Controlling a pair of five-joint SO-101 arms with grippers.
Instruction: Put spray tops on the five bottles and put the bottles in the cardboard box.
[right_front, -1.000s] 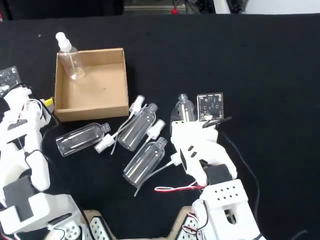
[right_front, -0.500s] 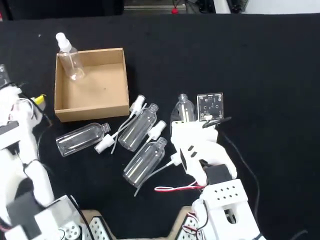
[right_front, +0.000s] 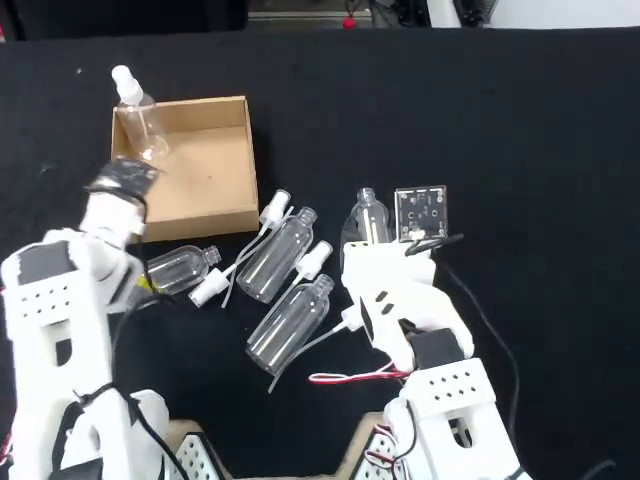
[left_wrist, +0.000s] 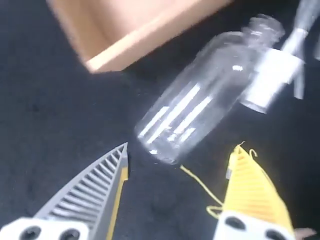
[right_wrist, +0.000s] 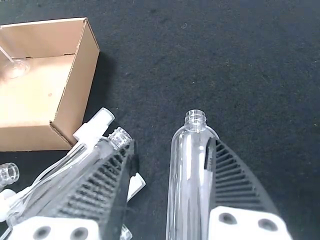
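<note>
Left arm (right_front: 60, 300): has swung in from the left table edge and is now hanging by the near-left corner of the cardboard box (right_front: 180, 218); right arm (right_front: 410, 300) is staying put.
Left gripper (left_wrist: 181, 147): fingers are standing spread, straddling the base of a lying uncapped bottle (left_wrist: 200, 100) without touching it. The left wrist view is showing this, while in the high view the arm is covering that base.
Right gripper (right_wrist: 171, 144): jaws are standing apart, a bare-necked bottle (right_wrist: 190, 175) lying between them against one finger.
Capped bottle (right_front: 140, 120): leaning in the box's far-left corner.
Two more bottles (right_front: 275, 252) and loose spray tops (right_front: 312, 258): lying on the black table (right_front: 520, 120) between box and right gripper.
</note>
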